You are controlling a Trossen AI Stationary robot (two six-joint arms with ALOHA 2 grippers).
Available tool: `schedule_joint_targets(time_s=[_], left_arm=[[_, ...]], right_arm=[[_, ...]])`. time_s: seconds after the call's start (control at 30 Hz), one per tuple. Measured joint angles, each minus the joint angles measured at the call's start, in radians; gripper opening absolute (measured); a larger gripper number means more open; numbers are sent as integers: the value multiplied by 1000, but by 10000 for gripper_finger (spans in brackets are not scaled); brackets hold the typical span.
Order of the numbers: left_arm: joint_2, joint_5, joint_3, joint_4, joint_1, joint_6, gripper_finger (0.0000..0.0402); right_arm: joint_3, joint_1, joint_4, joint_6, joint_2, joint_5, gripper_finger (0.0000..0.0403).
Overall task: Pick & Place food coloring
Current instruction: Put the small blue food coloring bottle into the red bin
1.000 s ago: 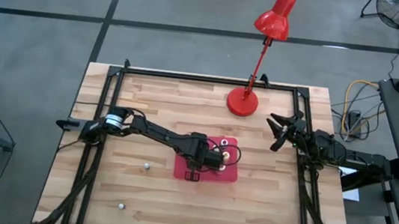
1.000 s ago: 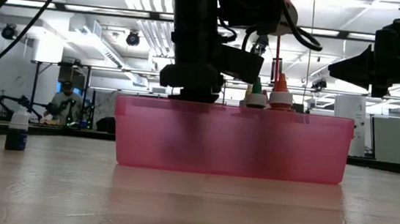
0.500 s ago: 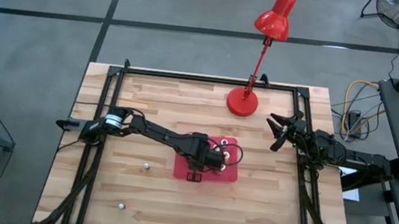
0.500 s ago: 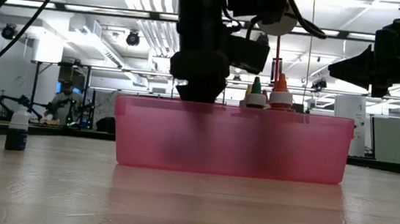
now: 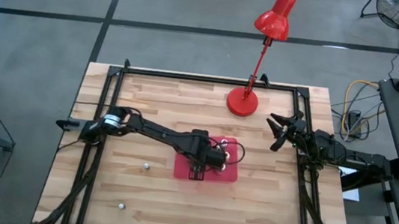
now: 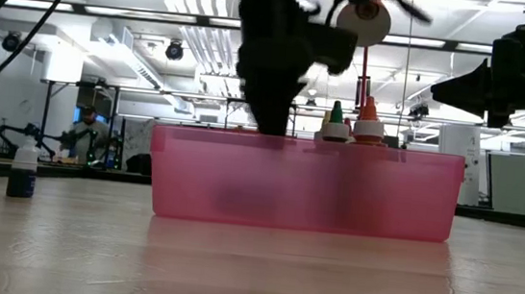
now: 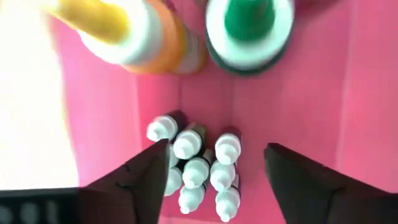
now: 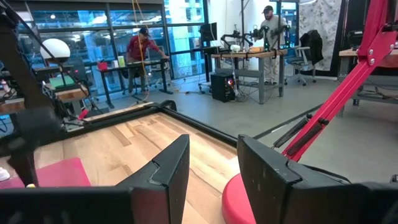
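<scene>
Nine small white-capped food coloring bottles [image 7: 198,169] stand clustered in one corner of the red tray [image 5: 224,174], with three larger bottles, orange [image 7: 134,34], green [image 7: 249,31] and one more, near the far wall. We see the left hand [image 7: 214,168] spread wide directly above that cluster, holding nothing, so we judge a bottle has just been set down. To finish the step well, we would lift straight up, keeping the fingers clear of the neighbouring caps so none tip. Two bottles [image 5: 146,166] remain on the counter [image 5: 148,99], well apart from the tray. Our right hand [image 5: 278,132] waits beside the red desk lamp [image 5: 260,58], its fingers slightly parted around nothing.
</scene>
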Motion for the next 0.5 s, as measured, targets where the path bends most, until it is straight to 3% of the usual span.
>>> schedule_joint_targets(time_s=[0.23,0.5], left_arm=[[-34,-67,97,-95,-9,-84,284],[-36,-80,243,-308,-13,-350,289]], right_arm=[[0,0,0,0,0,0,128],[0,0,0,0,0,0,128]])
